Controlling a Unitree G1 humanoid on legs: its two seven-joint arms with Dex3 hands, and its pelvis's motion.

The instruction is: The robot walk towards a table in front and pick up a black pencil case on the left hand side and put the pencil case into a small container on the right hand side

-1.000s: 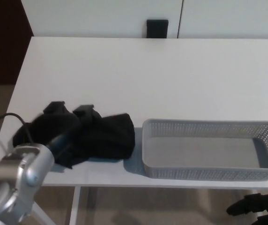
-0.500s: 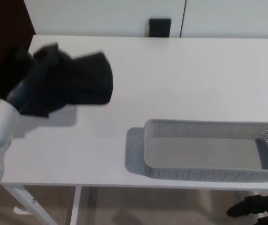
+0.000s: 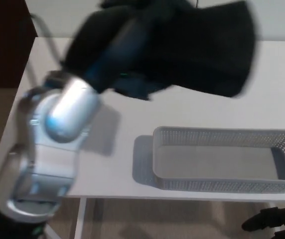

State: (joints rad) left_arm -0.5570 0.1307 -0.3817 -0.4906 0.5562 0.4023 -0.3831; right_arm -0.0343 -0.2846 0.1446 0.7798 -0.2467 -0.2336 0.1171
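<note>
The black pencil case (image 3: 217, 55) hangs high above the white table (image 3: 192, 112), blurred by motion, with my left hand (image 3: 132, 45) shut on it. It is up and to the left of the grey mesh container (image 3: 225, 160), which stands empty near the table's front right edge. My silver left forearm (image 3: 58, 129) reaches up from the lower left. My right hand (image 3: 274, 223) sits low at the bottom right, below the table edge; its fingers are too dark to read.
A dark panel (image 3: 5, 45) stands at the left beyond the table. White cabinet fronts (image 3: 277, 20) run along the back. A table leg (image 3: 80, 219) shows under the front edge.
My left arm has lifted the pencil case off the table's left side and swung it up and to the right, toward the container. The right hand has stayed put.
</note>
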